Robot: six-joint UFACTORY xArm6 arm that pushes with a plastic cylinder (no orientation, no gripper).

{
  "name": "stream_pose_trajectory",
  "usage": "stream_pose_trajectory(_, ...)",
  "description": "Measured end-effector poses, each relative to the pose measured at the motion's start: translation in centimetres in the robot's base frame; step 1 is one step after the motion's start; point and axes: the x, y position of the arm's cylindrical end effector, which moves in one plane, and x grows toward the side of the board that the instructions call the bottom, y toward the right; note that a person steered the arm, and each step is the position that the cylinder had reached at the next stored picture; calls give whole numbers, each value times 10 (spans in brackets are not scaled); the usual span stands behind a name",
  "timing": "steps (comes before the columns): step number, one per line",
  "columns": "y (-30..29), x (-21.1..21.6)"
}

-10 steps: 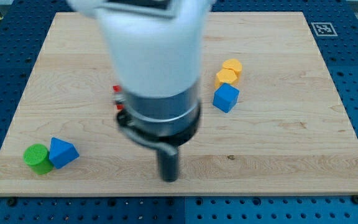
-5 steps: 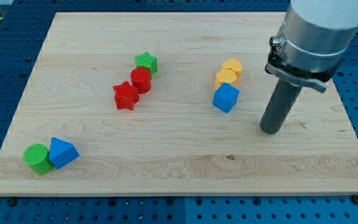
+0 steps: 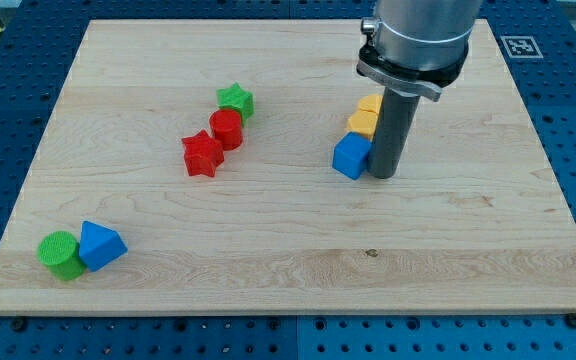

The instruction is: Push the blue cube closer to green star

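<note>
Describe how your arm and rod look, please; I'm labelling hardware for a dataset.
A wide metallic grey cylinder enters from the view's top, ringed below by a black clamp collar. Under it hangs a straight dark grey rod ending in my tip. No cables or markings show on it.

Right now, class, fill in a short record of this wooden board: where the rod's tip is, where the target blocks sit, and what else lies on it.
tip: my tip sits against the view's right side of the blue cube
goal block: green star, toward the view's upper left of the blue cube
near cube: two yellow blocks just above it
middle: red cylinder and red star
lower left: green cylinder beside blue pyramid-like block
surface: wooden board
</note>
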Motion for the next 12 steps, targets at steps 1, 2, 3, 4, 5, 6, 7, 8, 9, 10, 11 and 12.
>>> stream_pose_trajectory(1,-9,0)
stream_pose_trajectory(2,-12,0)
stream_pose_trajectory(3,-12,-5)
stream_pose_trajectory(4,-12,-20)
stream_pose_trajectory(5,-17,-22)
stream_pose_trajectory(6,-24,-15)
stream_pose_trajectory(7,-34,-10)
stream_pose_trajectory(8,-47,-6)
stream_pose_trajectory(9,-52,-6)
stream_pose_trajectory(10,-53,-15)
stream_pose_trajectory(11,-55,-23)
stream_pose_trajectory(12,-64,-23)
